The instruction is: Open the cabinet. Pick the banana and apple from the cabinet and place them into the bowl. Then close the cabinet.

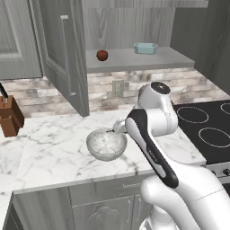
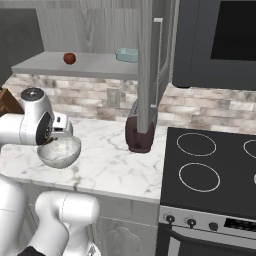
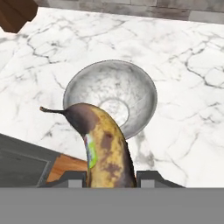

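Note:
My gripper (image 3: 109, 177) is shut on the banana (image 3: 105, 148), a spotted yellow-brown fruit with its stem pointing away from me. It hangs just above the grey-white bowl (image 3: 83, 87) on the marble counter. From the base, the hand (image 1: 118, 126) sits at the bowl's (image 1: 106, 143) right rim. The cabinet (image 1: 134, 58) stands open, its left door (image 1: 63, 54) swung out. On its shelf rests the red apple (image 1: 102, 55), which from the right base appears as the apple (image 2: 69, 58) far left of the other open door (image 2: 150, 65).
A light-blue dish (image 1: 145, 48) stands on the shelf to the right of the apple. A knife block (image 1: 10, 117) is at the counter's left. A dark red toaster (image 2: 140, 132) stands under the right door. The black stove (image 2: 210, 170) lies to the right, under a microwave (image 2: 220, 40).

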You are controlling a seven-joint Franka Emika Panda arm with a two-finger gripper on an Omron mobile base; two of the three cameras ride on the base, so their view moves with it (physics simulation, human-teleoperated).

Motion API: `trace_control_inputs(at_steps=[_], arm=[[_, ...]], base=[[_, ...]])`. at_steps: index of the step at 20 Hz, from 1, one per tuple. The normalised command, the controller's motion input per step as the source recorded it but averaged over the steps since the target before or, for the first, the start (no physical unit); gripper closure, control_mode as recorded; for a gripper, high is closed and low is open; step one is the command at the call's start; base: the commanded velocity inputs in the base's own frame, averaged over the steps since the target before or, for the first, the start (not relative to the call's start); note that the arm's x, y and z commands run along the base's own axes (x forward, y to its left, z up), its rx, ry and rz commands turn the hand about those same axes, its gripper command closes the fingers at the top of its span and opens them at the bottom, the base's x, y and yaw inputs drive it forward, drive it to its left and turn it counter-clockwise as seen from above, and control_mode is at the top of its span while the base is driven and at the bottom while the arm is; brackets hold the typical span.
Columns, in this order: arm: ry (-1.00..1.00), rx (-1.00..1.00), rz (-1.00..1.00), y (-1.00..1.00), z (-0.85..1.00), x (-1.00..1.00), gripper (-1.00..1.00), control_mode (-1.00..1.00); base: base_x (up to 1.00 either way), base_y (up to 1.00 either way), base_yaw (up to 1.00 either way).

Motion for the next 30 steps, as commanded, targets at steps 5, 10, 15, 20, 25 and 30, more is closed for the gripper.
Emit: trace_control_inputs(at_steps=[5,10,15,20,25,30], arm=[[0.03,0.0,0.0,0.08,-0.17,0.16,1.0,-1.0],[0.02,0.0,0.0,0.21,-0.24,0.14,1.0,-1.0],[0.05,0.0,0.0,0.13,-0.19,0.11,1.0,-1.0],[0.07,0.0,0.0,0.05,-0.19,0.17,1.0,-1.0],[0.04,0.0,0.0,0.04,-0.23,0.21,1.0,-1.0],[0.01,0.0,0.0,0.03,-0.25,0.21,1.0,-1.0]], base=[[0.0,0.0,0.0],[0.0,0.0,0.0],[0.0,0.0,0.0],[0.0,0.0,0.0],[0.0,0.0,0.0],[0.0,0.0,0.0]])
